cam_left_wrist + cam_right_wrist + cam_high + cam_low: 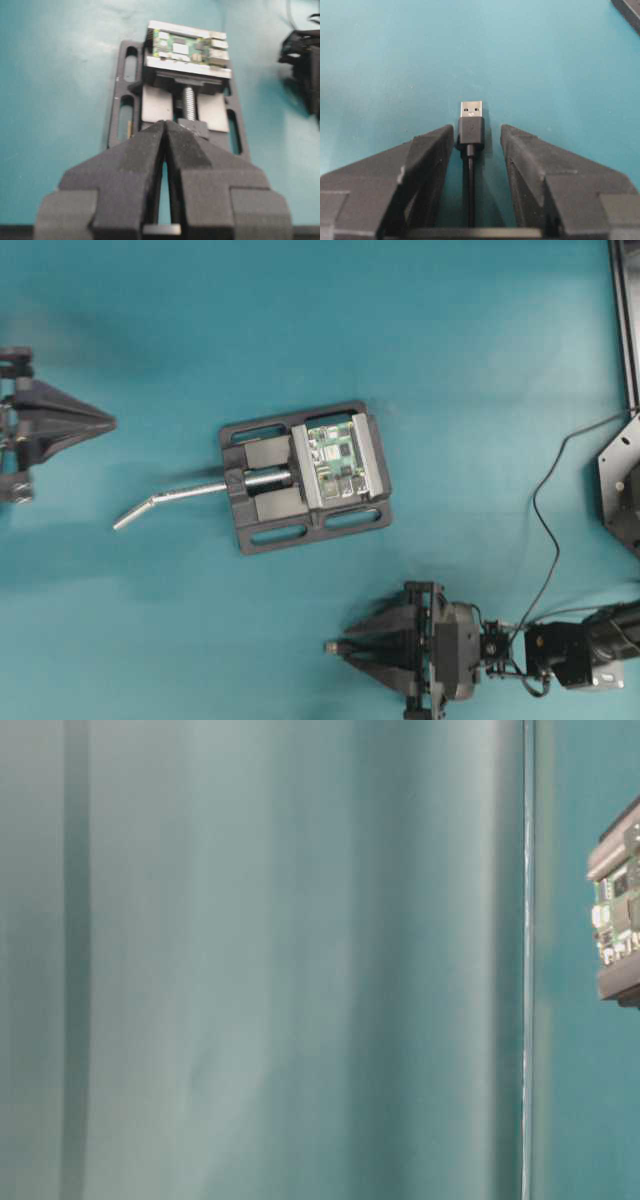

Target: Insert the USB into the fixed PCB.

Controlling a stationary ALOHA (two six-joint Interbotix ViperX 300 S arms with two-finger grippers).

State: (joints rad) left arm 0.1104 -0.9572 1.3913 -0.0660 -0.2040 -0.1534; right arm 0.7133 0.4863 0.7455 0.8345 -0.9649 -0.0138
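Between the parted fingers of the right gripper (pixel 477 137) lay the USB (pixel 471 122), apparently flat on the teal table (pixel 150 330) near its bottom edge and clear of both pads, its cable (pixel 470 192) running back between them. Left gripper (pixel 165 132), fingertips pressed together on nothing, hovered at the left edge. Mid-table the black vise (pixel 305 476) clamped the fixed PCB (pixel 335 461).

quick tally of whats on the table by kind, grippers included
grippers: 2, left gripper and right gripper
vise: 1, black vise with a silver handle
circuit board: 1, green PCB clamped in the vise
cable plug: 1, USB lying between the right gripper's open fingers
total: 5
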